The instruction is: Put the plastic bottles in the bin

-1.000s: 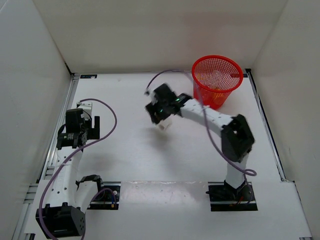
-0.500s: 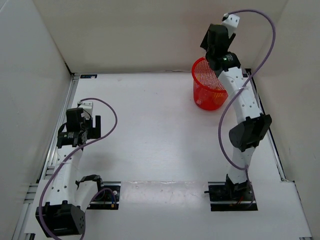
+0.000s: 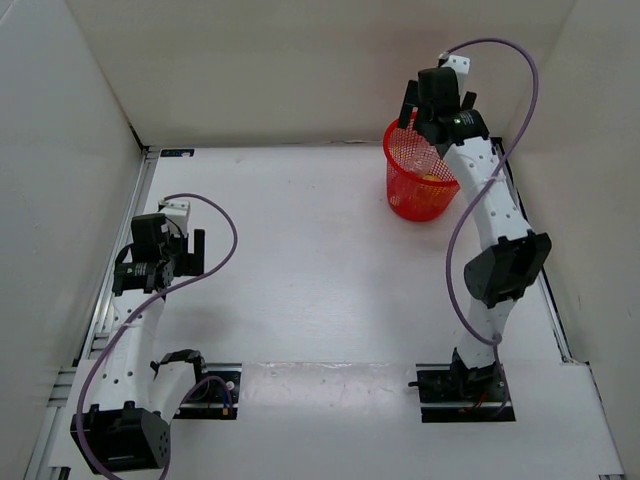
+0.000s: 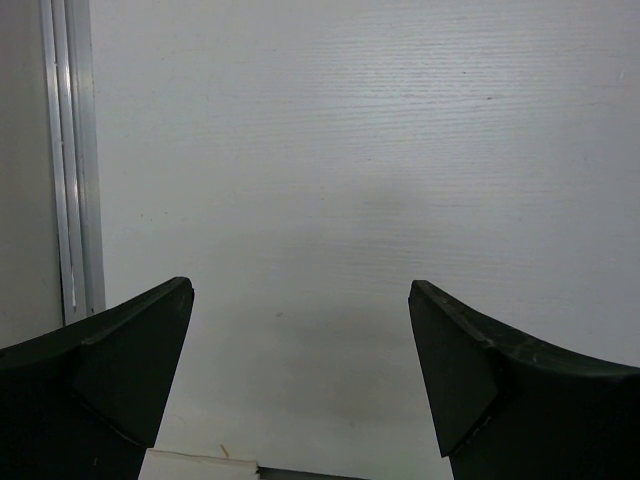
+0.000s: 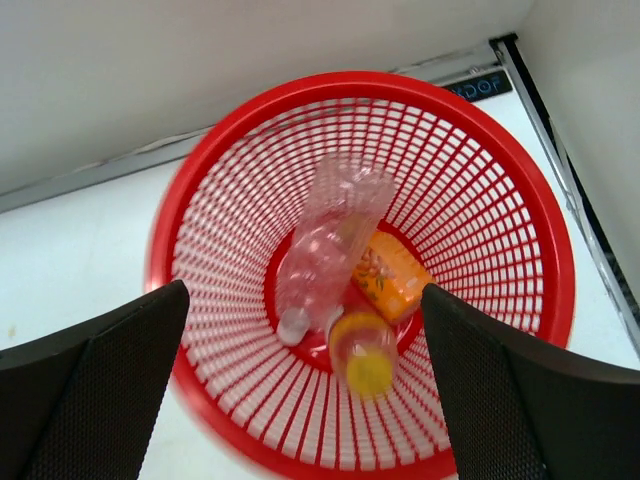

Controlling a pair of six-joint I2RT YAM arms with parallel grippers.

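The red mesh bin [image 3: 412, 196] stands at the far right of the table. In the right wrist view I look straight down into the bin [image 5: 210, 160]. On its bottom lie a slim clear bottle [image 5: 335, 225], an orange labelled bottle [image 5: 392, 277] and a yellow-capped bottle [image 5: 366, 358]. My right gripper [image 3: 437, 118] hangs above the bin's mouth; its jaws [image 5: 303, 292] stand wide open and hold nothing. My left gripper [image 3: 165, 265] hovers at the table's left side, open [image 4: 300, 290] over bare white table.
White walls close in the table at the back and on both sides. An aluminium rail [image 4: 70, 170] runs along the left edge beside the left gripper. A black strip [image 5: 555, 150] borders the table to the right of the bin.
The right arm swung from mid-table up over the bin and opened its jaws. The bottle it carried now lies in the bin. The left arm has not moved.
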